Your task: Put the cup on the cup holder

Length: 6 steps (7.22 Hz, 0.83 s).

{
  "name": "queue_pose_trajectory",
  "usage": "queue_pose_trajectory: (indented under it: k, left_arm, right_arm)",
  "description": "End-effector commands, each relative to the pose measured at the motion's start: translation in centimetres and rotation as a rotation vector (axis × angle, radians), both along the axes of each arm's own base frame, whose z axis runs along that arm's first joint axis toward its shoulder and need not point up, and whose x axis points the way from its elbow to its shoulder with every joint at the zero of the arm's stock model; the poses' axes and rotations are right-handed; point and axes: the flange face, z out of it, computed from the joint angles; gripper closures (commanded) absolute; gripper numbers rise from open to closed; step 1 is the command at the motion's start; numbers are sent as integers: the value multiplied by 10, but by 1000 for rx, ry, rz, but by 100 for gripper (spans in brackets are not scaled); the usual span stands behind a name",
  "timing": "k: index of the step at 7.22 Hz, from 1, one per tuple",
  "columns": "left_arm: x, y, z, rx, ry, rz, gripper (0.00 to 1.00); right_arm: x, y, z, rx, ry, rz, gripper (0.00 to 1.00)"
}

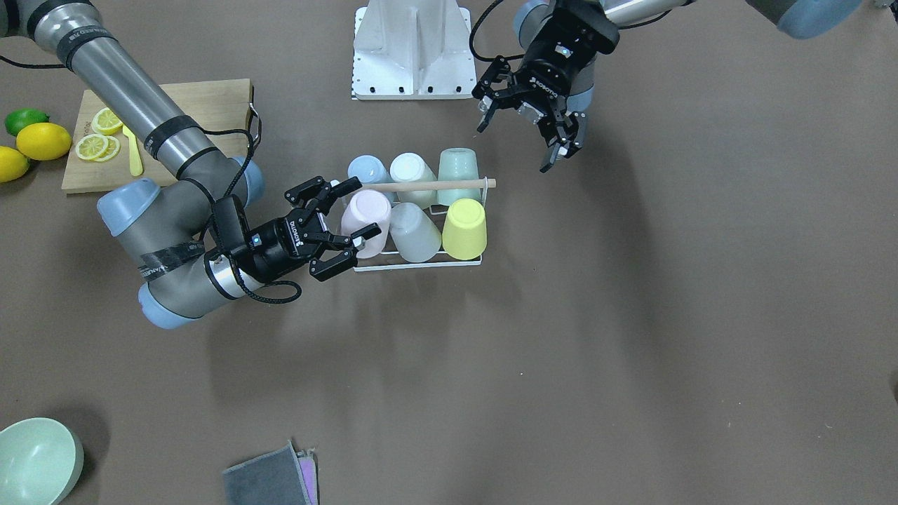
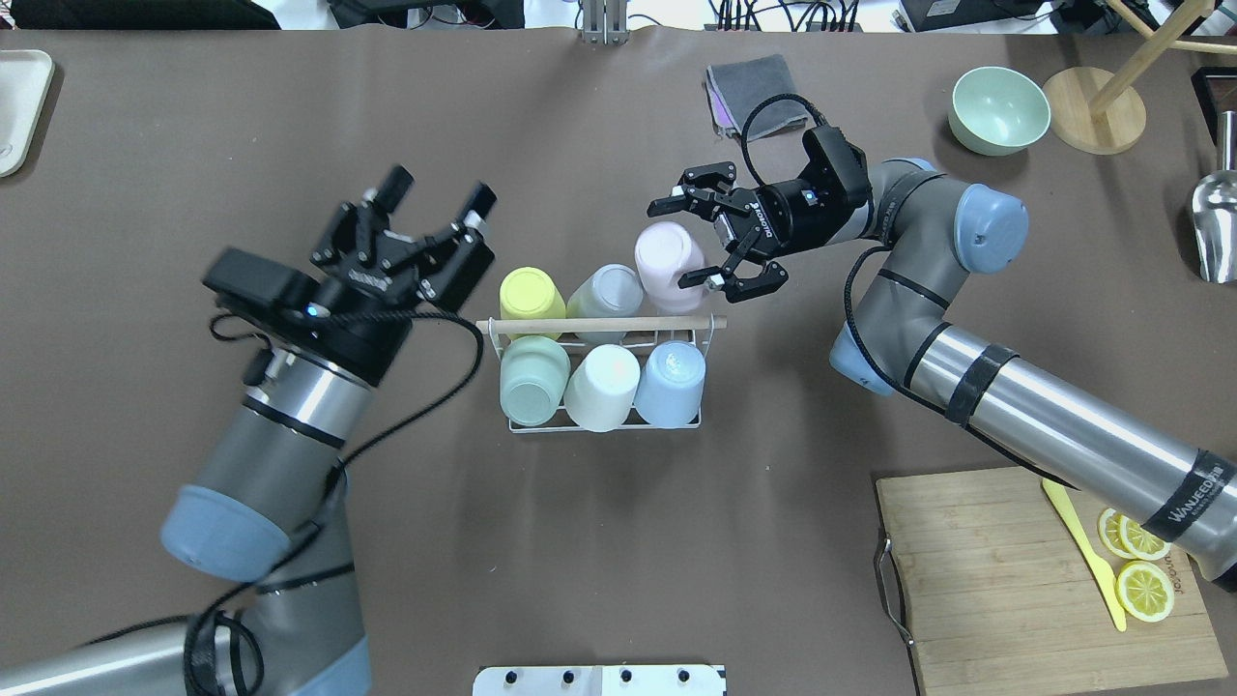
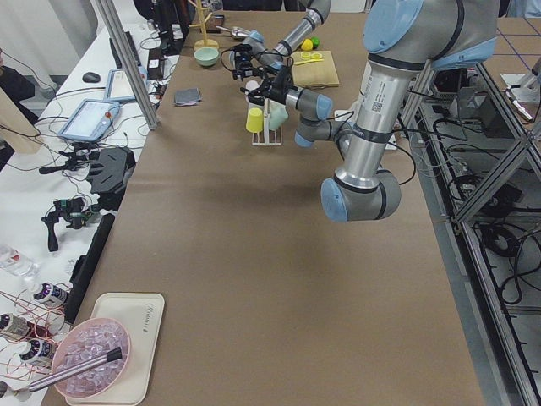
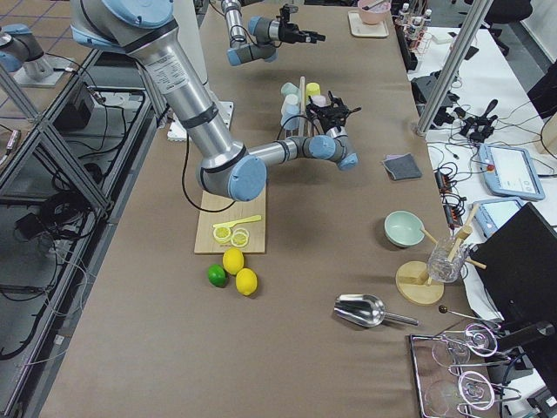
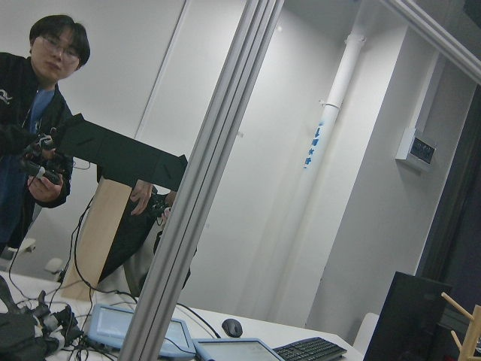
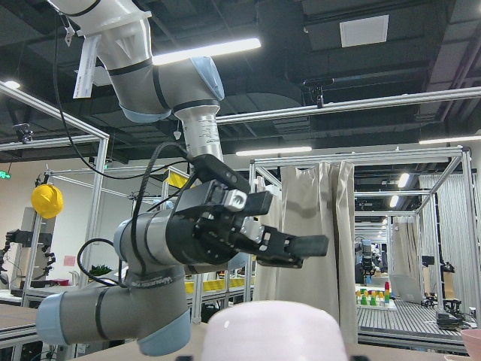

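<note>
The cup holder (image 1: pixel 435 185) is a white wire rack with a wooden rod, standing mid-table; it also shows in the overhead view (image 2: pixel 604 322). Six upturned cups sit on it: blue, white, mint, pink, grey and yellow. My right gripper (image 1: pixel 361 207) is open, its fingers either side of the pink cup (image 1: pixel 372 245) at the rack's end. The overhead view shows the same: gripper (image 2: pixel 672 246), pink cup (image 2: pixel 662 266). The right wrist view shows the pink cup's top (image 6: pixel 274 331) just below the camera. My left gripper (image 1: pixel 523 133) is open and empty, raised off to the rack's other side (image 2: pixel 430 217).
A wooden cutting board (image 1: pixel 210 105) with lemon slices and a yellow knife lies under my right arm. Lemons and a lime (image 1: pixel 42 140) lie beside it. A green bowl (image 1: pixel 35 459) and a grey cloth (image 1: pixel 270 477) sit at the operators' edge.
</note>
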Motion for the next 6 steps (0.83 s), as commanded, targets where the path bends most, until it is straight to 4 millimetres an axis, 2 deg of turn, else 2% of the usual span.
queue_pose_trajectory:
  k: [1,2,3,4,5,6]
  left_arm:
    - [-67,-54,-4,36,-67,-67,3]
    - [-88,-71,2,28,-92,-97,3]
    - [-110,-91,17,-21,-143,-143,3]
    - [-136,-123,43,-136,-226,-169,3]
    - [-160,-157,54,-244,-316,-117,3]
    - [-182,-176,77,-332,-360,-59,3]
  right_arm:
    - [1,-1,0,-2,-1,2,1]
    - [3,-2,-1,-1,-2,5,1]
    - [12,-10,0,0,3,18,1]
    - [27,-23,-8,4,4,36,1]
    - [47,-39,-17,3,45,17,1]
    - [68,-54,-23,-23,86,-22,1]
